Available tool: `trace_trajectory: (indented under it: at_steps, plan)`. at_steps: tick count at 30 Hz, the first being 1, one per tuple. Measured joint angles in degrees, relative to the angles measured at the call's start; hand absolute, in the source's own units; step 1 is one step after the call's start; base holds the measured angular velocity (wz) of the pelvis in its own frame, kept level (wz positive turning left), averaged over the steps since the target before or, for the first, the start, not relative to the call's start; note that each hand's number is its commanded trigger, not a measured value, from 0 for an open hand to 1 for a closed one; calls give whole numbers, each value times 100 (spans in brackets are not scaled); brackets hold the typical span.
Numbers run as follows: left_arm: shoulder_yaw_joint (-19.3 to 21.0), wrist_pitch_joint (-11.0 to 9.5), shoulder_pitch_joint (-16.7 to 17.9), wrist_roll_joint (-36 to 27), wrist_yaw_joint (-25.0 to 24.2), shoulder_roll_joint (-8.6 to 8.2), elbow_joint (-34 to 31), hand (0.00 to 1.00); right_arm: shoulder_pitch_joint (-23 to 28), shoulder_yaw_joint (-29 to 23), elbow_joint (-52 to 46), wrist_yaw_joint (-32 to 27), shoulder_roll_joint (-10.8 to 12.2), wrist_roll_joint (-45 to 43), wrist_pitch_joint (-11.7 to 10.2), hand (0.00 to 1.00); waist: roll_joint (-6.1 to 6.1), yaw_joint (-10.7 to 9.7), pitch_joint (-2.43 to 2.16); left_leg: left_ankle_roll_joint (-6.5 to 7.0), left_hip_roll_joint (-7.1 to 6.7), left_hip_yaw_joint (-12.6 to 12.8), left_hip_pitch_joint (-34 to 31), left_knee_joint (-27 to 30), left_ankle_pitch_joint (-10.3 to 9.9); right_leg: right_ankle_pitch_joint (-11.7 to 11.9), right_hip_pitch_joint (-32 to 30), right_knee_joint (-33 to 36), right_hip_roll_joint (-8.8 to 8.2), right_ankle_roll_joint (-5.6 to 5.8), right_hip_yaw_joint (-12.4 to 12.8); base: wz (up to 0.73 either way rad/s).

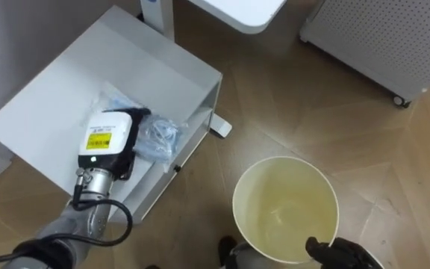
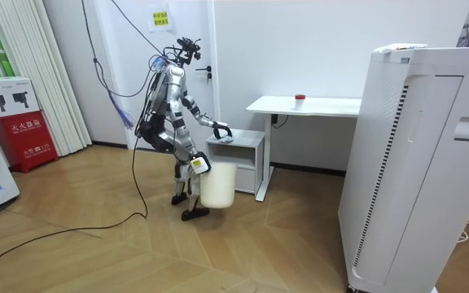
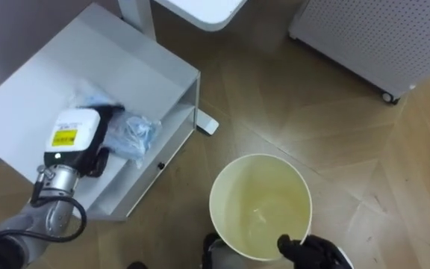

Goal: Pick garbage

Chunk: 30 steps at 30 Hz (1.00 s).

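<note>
A crumpled clear plastic bag (image 1: 159, 138) lies on top of a low white cabinet (image 1: 88, 67), near its right edge. My left hand (image 1: 109, 134) is closing on the bag and covers part of it, its back turned to me. A cream round bin (image 1: 286, 159) hangs beside the cabinet over the wooden floor, with nothing in it. My right hand (image 1: 342, 254) is shut on the bin's near rim, dark fingers curled over the edge. In the room view I stand at the cabinet (image 2: 238, 142), bent slightly forward, with the bin (image 2: 216, 187) at my side.
A white desk (image 2: 308, 104) with a small red thing (image 2: 300, 98) on it stands beside the cabinet; its corner (image 1: 237, 11) shows overhead. A white perforated unit on wheels (image 1: 379, 37) stands at the far right. Open wooden floor lies around the bin.
</note>
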Motion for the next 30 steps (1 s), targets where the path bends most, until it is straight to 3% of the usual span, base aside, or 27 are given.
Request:
trace_trajectory:
  at_steps: [4, 12, 15, 19, 25, 29, 30]
  plan:
    - [15, 255, -40, 2, -193, -24, 14, 100, -40, 98, -3, 26, 26, -29, -7, 100, -2, -100, -1, 29, 17, 26, 35, 14, -16, 44, 33, -23, -14, 39, 0, -5]
    - [11, 309, 44, -1, -358, 14, -26, 100, -58, 116, -3, -49, 53, -31, 60, 100, -20, -89, -12, 18, 59, 119, 215, -82, -41, 72, 154, -84, 33, -44, 30, -4]
    - [15, 301, 257, -13, -393, -21, -11, 100, -52, 289, 70, -144, 128, 142, 62, 100, -54, -85, -12, -25, 75, 139, 451, -139, -63, 26, 369, -112, 51, -71, 32, 0]
    - [81, 124, 491, -466, -339, -45, -39, 100, -45, 443, 87, -212, 149, 152, 18, 100, -62, -55, -18, -76, 91, 131, 650, -272, -68, 17, 571, -271, 82, -87, 14, -1]
    - [304, -415, 1013, -1716, -363, -128, -173, 100, 56, 448, 92, -490, 265, -106, -191, 100, -91, 204, -44, -123, 98, 232, 1059, -575, -35, 65, 929, -600, 146, -108, 63, -7]
    - [358, -639, 1201, -2181, -370, -170, -590, 100, 48, 443, 116, -535, 268, -257, -403, 100, -125, 393, -70, -128, 50, 326, 1183, -825, 33, 98, 983, -751, 92, -99, 100, 0]
    - [366, -716, 1291, -2185, -370, -251, -672, 100, 54, 445, 126, -540, 273, -406, -420, 100, -127, 430, -74, -137, 23, 340, 1294, -913, 39, 99, 1087, -814, 73, -98, 92, 0]
